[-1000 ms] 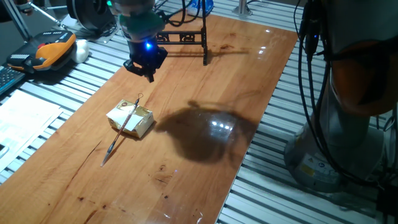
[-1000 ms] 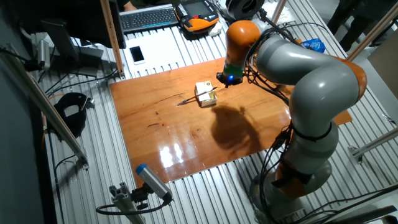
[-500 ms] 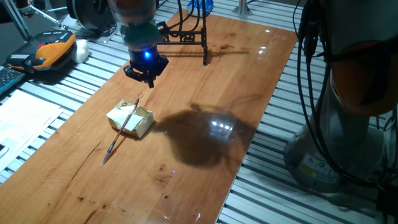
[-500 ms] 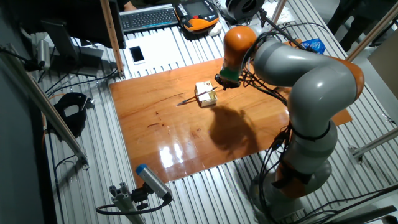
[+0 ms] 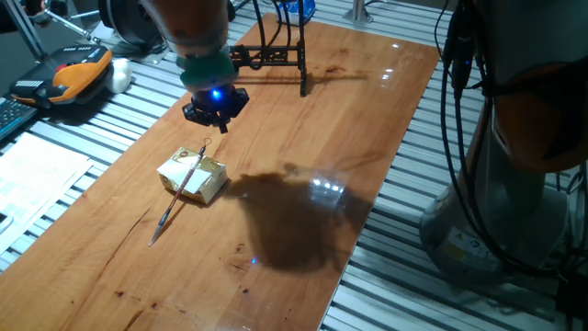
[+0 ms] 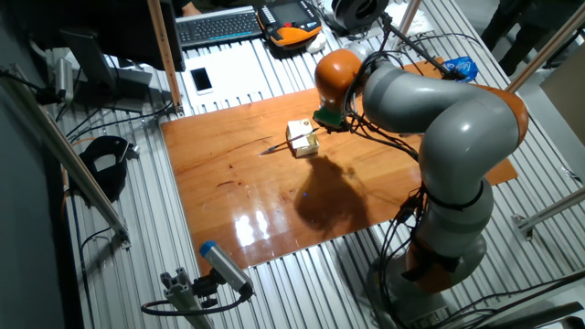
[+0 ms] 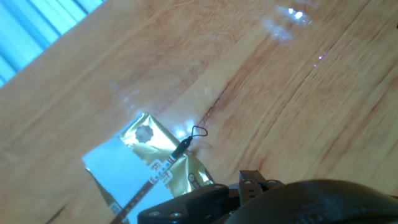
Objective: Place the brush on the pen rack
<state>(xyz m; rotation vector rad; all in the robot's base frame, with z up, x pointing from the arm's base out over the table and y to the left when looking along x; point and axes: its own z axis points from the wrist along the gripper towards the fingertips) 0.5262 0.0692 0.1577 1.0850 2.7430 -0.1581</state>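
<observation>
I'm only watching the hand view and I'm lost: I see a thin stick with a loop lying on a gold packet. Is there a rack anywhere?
Observer: Yes. The pen rack stands at the table's far end, past the gripper.
Operator: Does the stick reach beyond the packet?
Observer: Yes. The brush lies across the box, its dark tip resting on the table.
Operator: Is the hand holding it?
Observer: No, the gripper hangs apart from it, above the loop end.
</observation>
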